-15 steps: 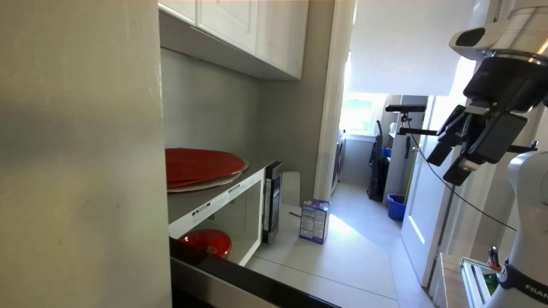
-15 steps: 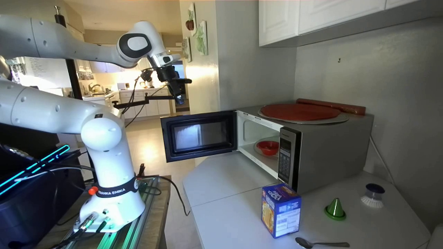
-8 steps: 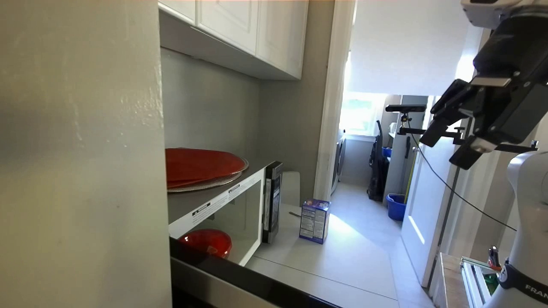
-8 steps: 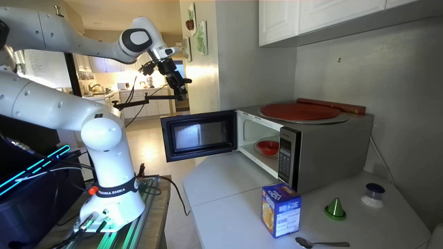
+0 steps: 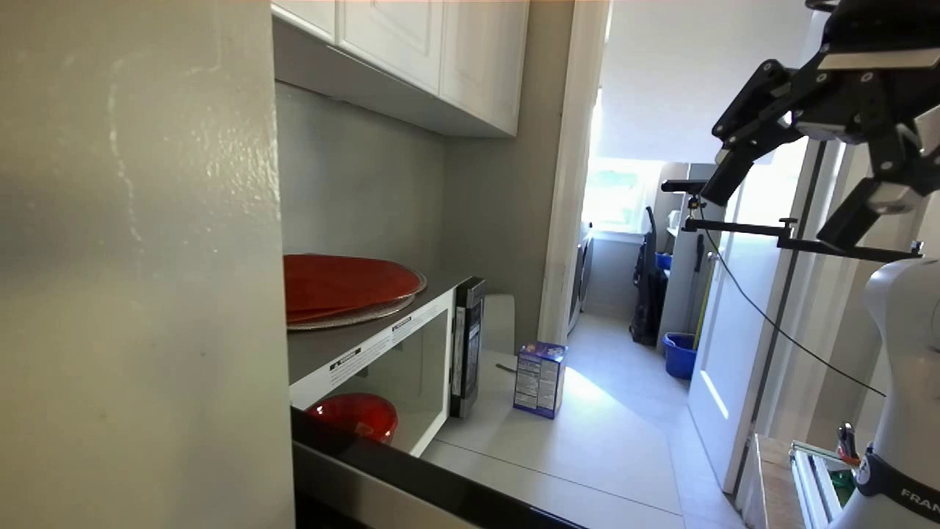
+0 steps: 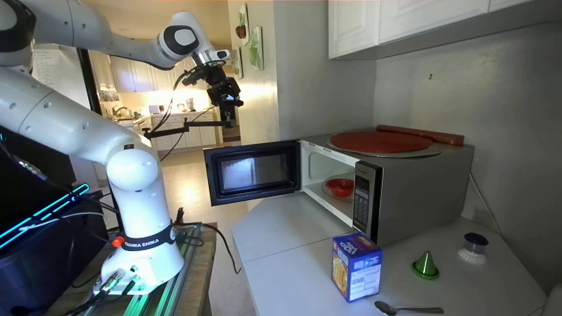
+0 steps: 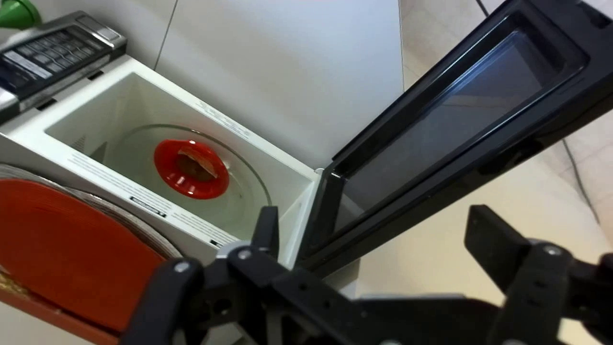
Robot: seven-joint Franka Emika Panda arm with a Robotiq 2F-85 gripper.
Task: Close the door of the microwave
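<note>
Hand higher than a second ago, fingers wide apart, door of the microwave still open.

On ctr: blue box nr spoon, grn cone btwn box & brush.

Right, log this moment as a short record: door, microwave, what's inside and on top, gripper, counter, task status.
door: swung wide open
microwave: on the counter, cavity exposed
inside: red bowl, its contents unclear
on top: red disc, long red item behind it
gripper: open, holding nothing, apart from the door
on counter: blue box near the control panel; green cone, brush, spoon
task status: door not yet closed
</note>
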